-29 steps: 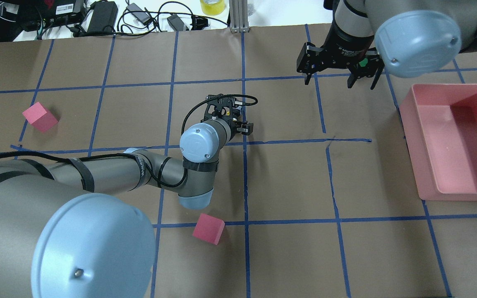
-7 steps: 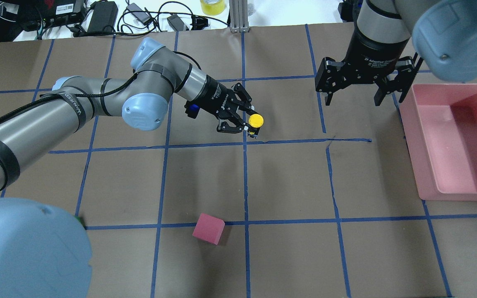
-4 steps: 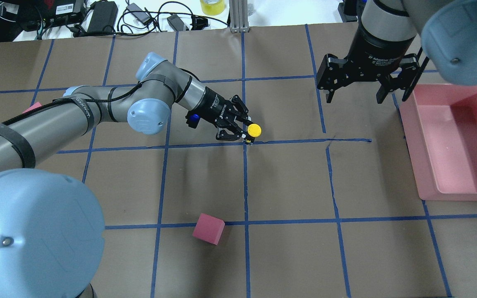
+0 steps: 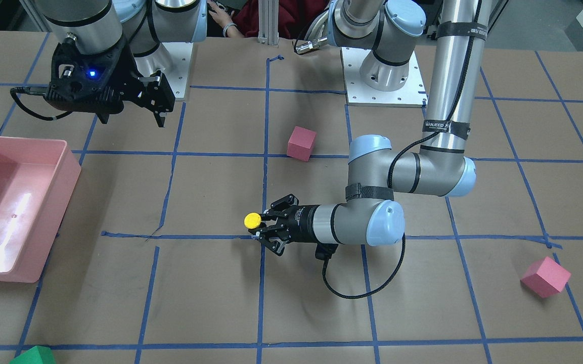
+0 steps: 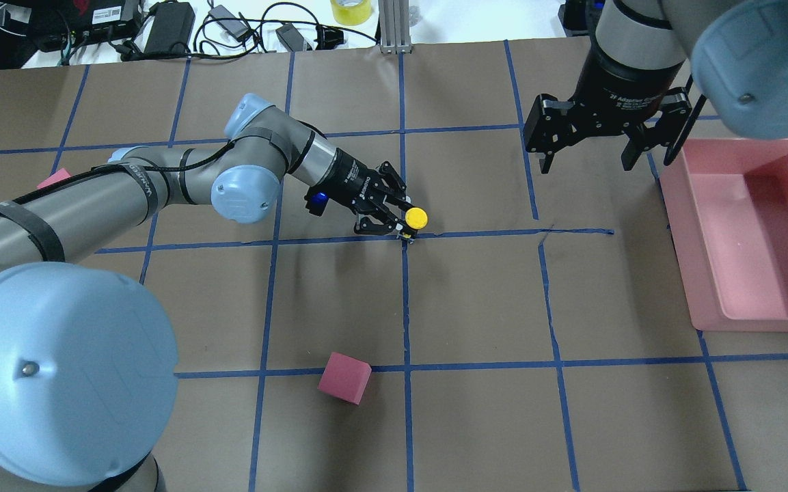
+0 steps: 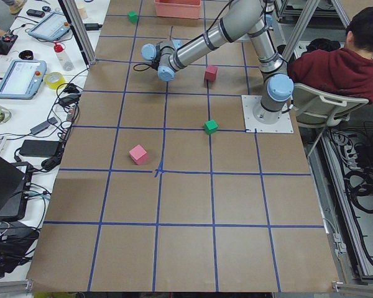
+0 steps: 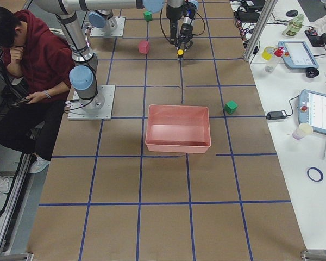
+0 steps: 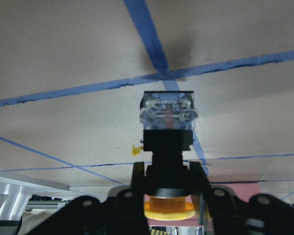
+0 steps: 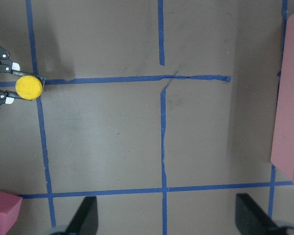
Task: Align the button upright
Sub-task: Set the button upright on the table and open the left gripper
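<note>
The button (image 5: pixel 416 218) has a yellow cap, a black body and a clear, silvery base. My left gripper (image 5: pixel 407 223) is shut on its black body and holds it cap up, base down, right over a crossing of blue tape lines. It also shows in the front view (image 4: pixel 252 220). In the left wrist view the button (image 8: pixel 167 139) points its base at the tape crossing; I cannot tell if it touches the paper. My right gripper (image 5: pixel 602 147) is open and empty, hovering at the far right beside the bin.
A pink bin (image 5: pixel 708 225) stands at the right edge. One pink cube (image 5: pixel 344 377) lies near the front, another (image 4: pixel 545 276) on the left side behind my left arm. A green cube (image 4: pixel 33 355) lies at the far edge. Cables and adapters (image 5: pixel 168 27) lie beyond the paper.
My left arm has swung from pointing straight down to lying low and sideways, with the button cap up. Over the last second it moved the button over the tape crossing. The right gripper shifted right.
</note>
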